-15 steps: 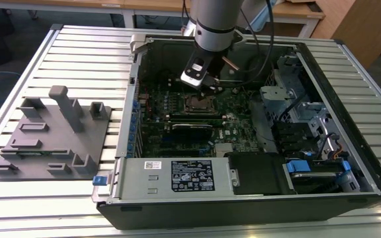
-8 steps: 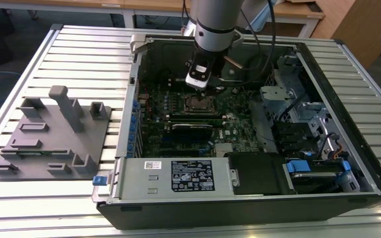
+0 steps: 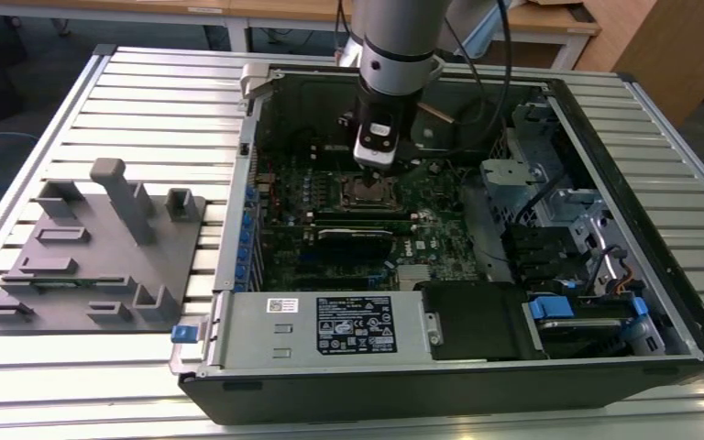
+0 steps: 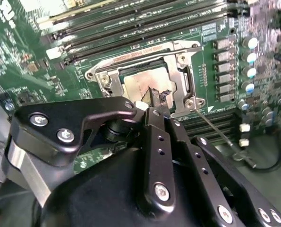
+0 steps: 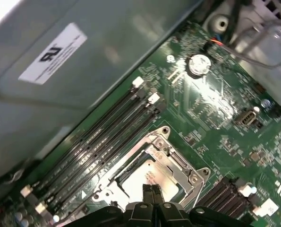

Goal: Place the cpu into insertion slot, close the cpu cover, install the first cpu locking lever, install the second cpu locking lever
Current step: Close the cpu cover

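Note:
The cpu [image 4: 139,84] lies in the insertion slot [image 3: 368,192] on the green board, its dull silver top showing through the window of the cpu cover [image 4: 183,71], which lies flat over it. My gripper [image 4: 158,98] hangs just above the cpu's near edge, its two thin black fingers pressed together with nothing visibly between them. In the first wrist view the fingertips [image 5: 148,191] stand over the cpu [image 5: 145,176] inside the cover [image 5: 180,166]. One thin wire lever [image 4: 221,135] sticks out from the socket's corner, and another [image 4: 145,53] runs along its far side.
Long black memory slots [image 5: 107,137] run beside the socket. The open computer case [image 3: 645,156] walls in the board, with a power supply [image 3: 327,325] at the front and drive bays [image 3: 572,266] on the exterior view's right. A grey fixture [image 3: 95,247] stands on the slatted table.

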Available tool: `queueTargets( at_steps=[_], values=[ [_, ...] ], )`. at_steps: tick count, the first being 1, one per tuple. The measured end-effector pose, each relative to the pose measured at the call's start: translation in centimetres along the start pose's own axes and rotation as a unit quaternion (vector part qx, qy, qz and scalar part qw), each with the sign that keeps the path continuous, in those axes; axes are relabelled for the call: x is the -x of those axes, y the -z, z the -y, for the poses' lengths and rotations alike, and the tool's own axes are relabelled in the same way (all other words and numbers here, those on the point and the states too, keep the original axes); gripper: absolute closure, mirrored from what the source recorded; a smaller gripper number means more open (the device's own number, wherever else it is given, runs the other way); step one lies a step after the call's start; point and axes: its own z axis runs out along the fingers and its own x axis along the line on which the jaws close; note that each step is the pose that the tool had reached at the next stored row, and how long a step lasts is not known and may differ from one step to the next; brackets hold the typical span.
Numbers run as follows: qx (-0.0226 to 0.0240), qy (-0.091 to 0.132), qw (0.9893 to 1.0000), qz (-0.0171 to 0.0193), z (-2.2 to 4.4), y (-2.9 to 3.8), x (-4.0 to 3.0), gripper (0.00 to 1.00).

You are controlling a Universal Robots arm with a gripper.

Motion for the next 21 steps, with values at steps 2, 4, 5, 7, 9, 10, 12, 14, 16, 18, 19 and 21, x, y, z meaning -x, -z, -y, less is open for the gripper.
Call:
queueTargets(
  at_steps=[2, 4, 5, 7, 9, 10, 12, 14, 16, 18, 19, 21],
  values=[
    [-0.0006, 0.017, 0.9999, -0.0001, 0.00, -0.01, 0.00, 0.90],
    [-0.0013, 0.034, 0.9994, -0.0003, 0.00, -0.01, 0.00, 0.90],
    [-0.0016, 0.043, 0.9991, -0.0004, 0.00, -0.02, 0.00, 0.90],
    [-0.0022, 0.059, 0.9982, -0.0005, 0.00, -0.02, 0.00, 0.90],
    [-0.0027, 0.076, 0.9971, -0.0007, 0.00, -0.03, 0.00, 0.90],
    [-0.0030, 0.084, 0.9965, -0.0009, 0.00, -0.03, 0.00, 0.90],
    [-0.0035, 0.100, 0.9950, -0.0011, 0.00, -0.03, 0.00, 0.90],
    [-0.0037, 0.116, 0.9933, -0.0015, 0.00, -0.04, 0.00, 0.90],
    [-0.0038, 0.130, 0.9915, -0.0020, 0.00, -0.05, 0.00, 0.90],
    [-0.0039, 0.145, 0.9895, -0.0025, 0.00, -0.05, 0.00, 0.90],
    [-0.0040, 0.152, 0.9884, -0.0027, 0.00, -0.06, 0.00, 0.90],
    [-0.0043, 0.164, 0.9864, -0.0029, 0.00, -0.06, 0.00, 0.90]
  ],
)
